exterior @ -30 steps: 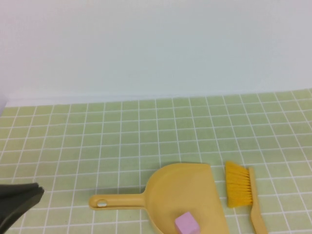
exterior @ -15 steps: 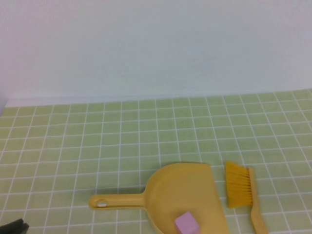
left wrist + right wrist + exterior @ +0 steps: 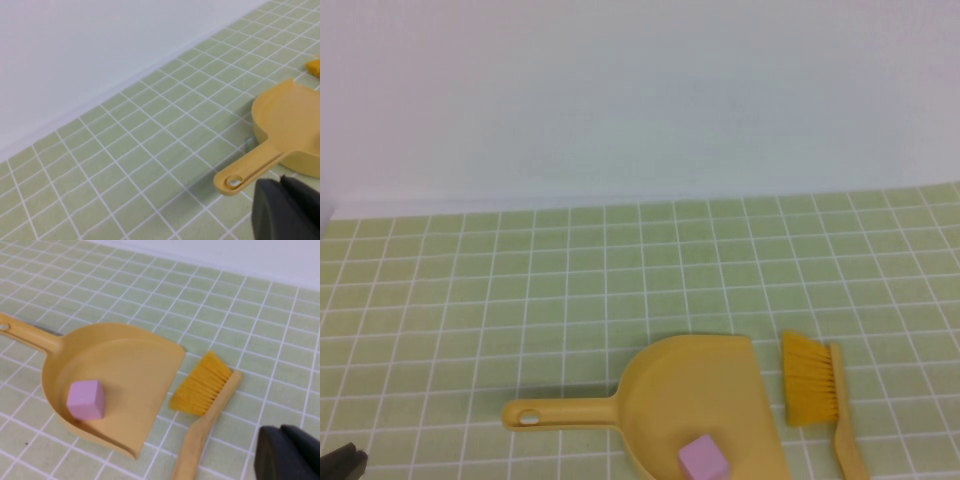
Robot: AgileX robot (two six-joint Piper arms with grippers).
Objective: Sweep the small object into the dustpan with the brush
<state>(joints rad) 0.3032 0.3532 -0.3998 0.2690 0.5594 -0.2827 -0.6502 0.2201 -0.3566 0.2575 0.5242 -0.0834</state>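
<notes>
At the far left bottom corner of the high view, the left gripper (image 3: 342, 462) barely pokes in, its fingers together. Next over, the dustpan (image 3: 705, 400) lies flat with its handle toward that arm, and the pink cube (image 3: 703, 459) already sits inside it. Just right of the pan lies the brush (image 3: 812, 385), nobody holding it. The right gripper (image 3: 289, 454) hovers near the brush handle, shut too. Risk: bumping the pan could knock the cube out. Loads of open tile (image 3: 570, 290) behind, but the near edge is tight
</notes>
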